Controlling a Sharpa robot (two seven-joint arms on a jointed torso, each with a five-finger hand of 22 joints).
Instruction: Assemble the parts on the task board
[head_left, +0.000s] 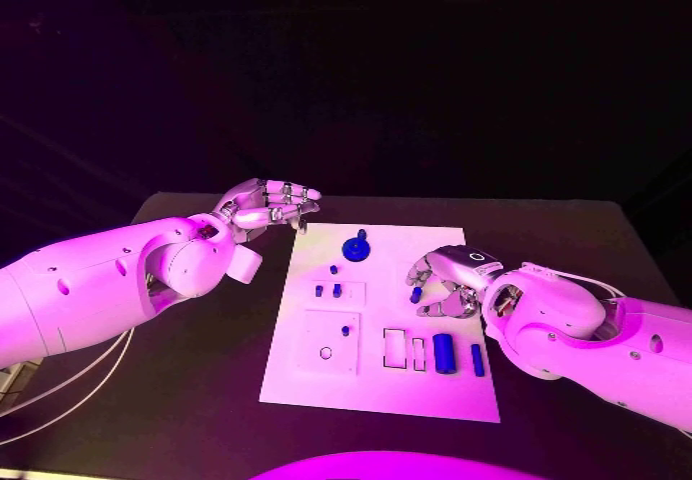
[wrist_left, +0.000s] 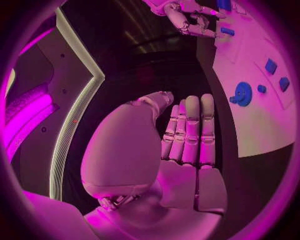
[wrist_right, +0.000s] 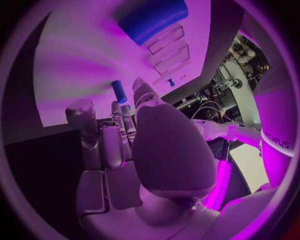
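The white task board (head_left: 378, 385) lies mid-table. My right hand (head_left: 450, 283) hovers over its right edge and reaches toward a small blue peg (head_left: 415, 295), holding nothing; the right wrist view has the peg (wrist_right: 119, 91) beyond the fingers on the board (wrist_right: 75, 65). My left hand (head_left: 270, 208) hangs off the board's far-left corner, fingers nearly straight, holding nothing; its fingers (wrist_left: 190, 135) lie close together. A blue round knob (head_left: 355, 245) stands near the far edge. A blue cylinder (head_left: 444, 353) and a thin blue bar (head_left: 477, 359) lie near the right front.
Small blue pieces (head_left: 329, 291) sit left of centre on the board. Two empty slots (head_left: 404, 348) and a square recess (head_left: 330, 342) lie toward the front. Black table (head_left: 577, 240) surrounds the board. My right hand (wrist_left: 187, 20) appears far off in the left wrist view.
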